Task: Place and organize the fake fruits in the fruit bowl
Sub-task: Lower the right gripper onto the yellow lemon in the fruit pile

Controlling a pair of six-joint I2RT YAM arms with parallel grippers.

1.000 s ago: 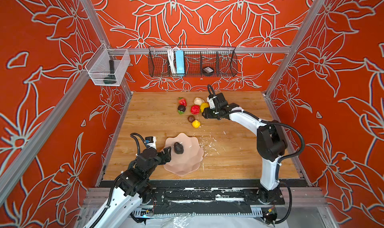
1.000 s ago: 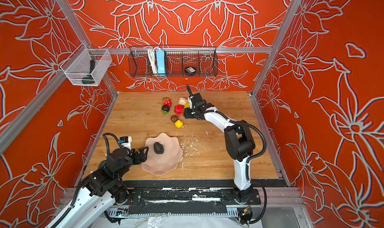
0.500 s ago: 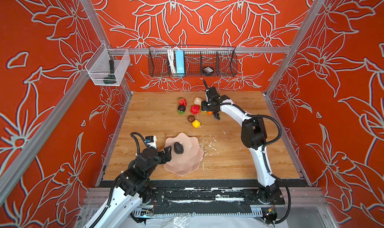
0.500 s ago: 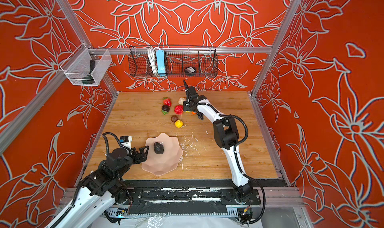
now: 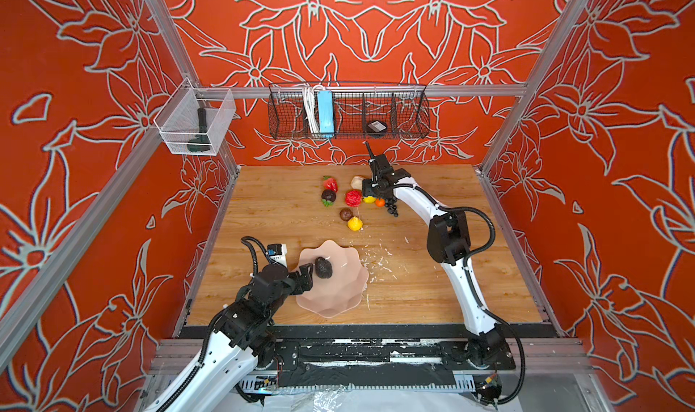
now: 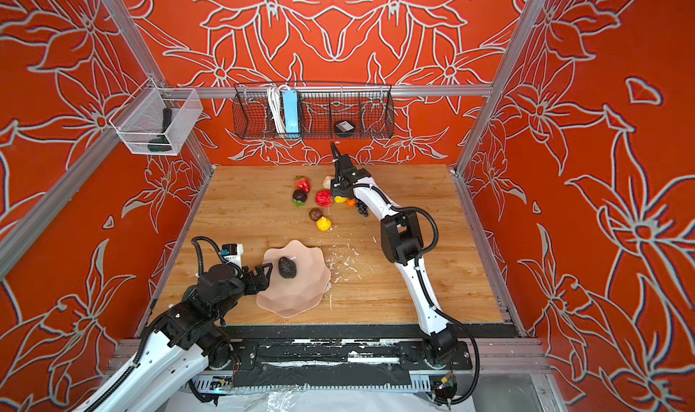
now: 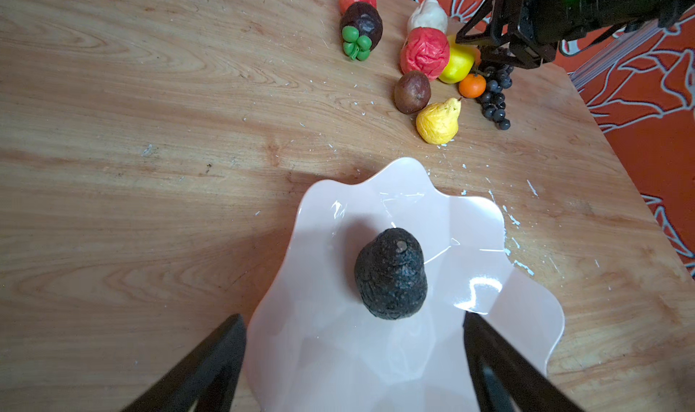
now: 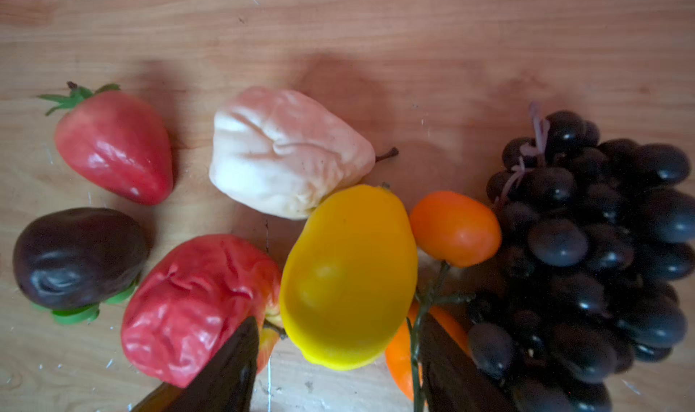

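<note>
So over the last second the right pincer [image 5: 367,191] slides in across the fruit cluster at the far side of the worktop [image 5: 413,278] and its jaws spread wider. Meanwhile the left pincer [image 5: 305,275] shifts slightly to the right, jaws wide apart and empty at the near rim of the fruit bowl [image 5: 338,303]. Only the avocado [image 5: 322,267] sits in the bowl and everything else is on the wood well away from it, so I'd say it's lining up fruit number two and the job is barely started. The top views mostly hide what's under the right pincer, but the right wrist view settles it. The jaws stand apart on either side of the yellow lemon [image 8: 349,271], not squeezing it yet. The red apple [image 8: 195,308] is right up against one side, and a small orange [image 8: 457,228] and the grape bunch [image 8: 601,259] crowd the other. The left wrist view adds a yellow pear [image 7: 438,122] and a brown fruit [image 7: 411,90] nearer the bowl, which the right wrist camera misses.
</note>
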